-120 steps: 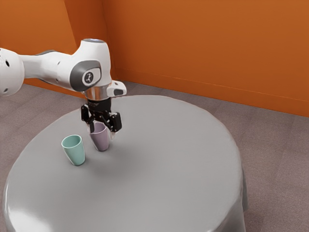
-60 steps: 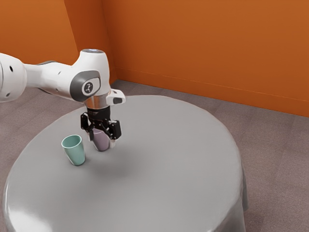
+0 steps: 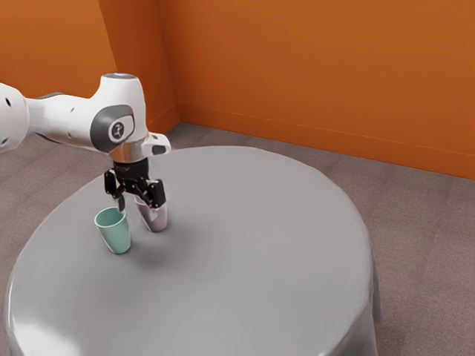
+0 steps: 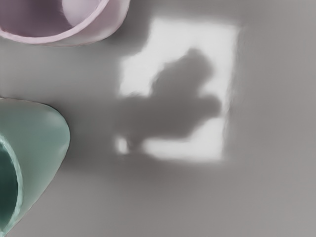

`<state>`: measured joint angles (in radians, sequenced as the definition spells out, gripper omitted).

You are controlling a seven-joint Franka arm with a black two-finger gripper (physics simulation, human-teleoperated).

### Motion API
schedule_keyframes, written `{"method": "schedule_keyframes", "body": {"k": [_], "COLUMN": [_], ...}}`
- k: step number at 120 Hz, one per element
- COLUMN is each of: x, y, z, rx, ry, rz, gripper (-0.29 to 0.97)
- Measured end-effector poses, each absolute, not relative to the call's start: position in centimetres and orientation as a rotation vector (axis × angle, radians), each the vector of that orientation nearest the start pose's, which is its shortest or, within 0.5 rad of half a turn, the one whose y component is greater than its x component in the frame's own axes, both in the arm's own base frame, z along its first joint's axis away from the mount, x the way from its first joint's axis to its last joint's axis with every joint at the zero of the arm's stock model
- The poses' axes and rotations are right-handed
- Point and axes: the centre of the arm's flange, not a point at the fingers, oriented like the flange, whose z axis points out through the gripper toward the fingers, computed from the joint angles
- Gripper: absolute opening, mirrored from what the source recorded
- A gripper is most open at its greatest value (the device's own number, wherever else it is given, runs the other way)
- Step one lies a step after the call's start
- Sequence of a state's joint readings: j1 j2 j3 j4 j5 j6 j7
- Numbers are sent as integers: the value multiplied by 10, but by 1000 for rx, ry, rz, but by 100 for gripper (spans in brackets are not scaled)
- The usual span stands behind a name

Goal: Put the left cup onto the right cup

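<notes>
Two cups stand upright on the round grey table, toward the exterior view's left and well in from its rim. Most of the tabletop stretches bare toward the exterior view's right, and orange walls rise behind.

The green cup is a tapered tumbler, mouth up, nearest the exterior view's left. The purple cup has the same shape and sits just beside it, not touching.

The gripper hangs over the gap between them, fingers spread apart and clamping neither.

In the wrist view, the green cup and purple cup flank bare table. What shows inside each is its own coloured wall.
</notes>
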<state>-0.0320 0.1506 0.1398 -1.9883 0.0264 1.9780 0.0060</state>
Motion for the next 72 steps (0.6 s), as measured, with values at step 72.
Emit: {"method": "schedule_keyframes", "body": {"k": [72], "x": [564], "y": [106], "z": [368], "rx": [-3100], "ry": [-49], "rz": [216], "gripper": [68]}}
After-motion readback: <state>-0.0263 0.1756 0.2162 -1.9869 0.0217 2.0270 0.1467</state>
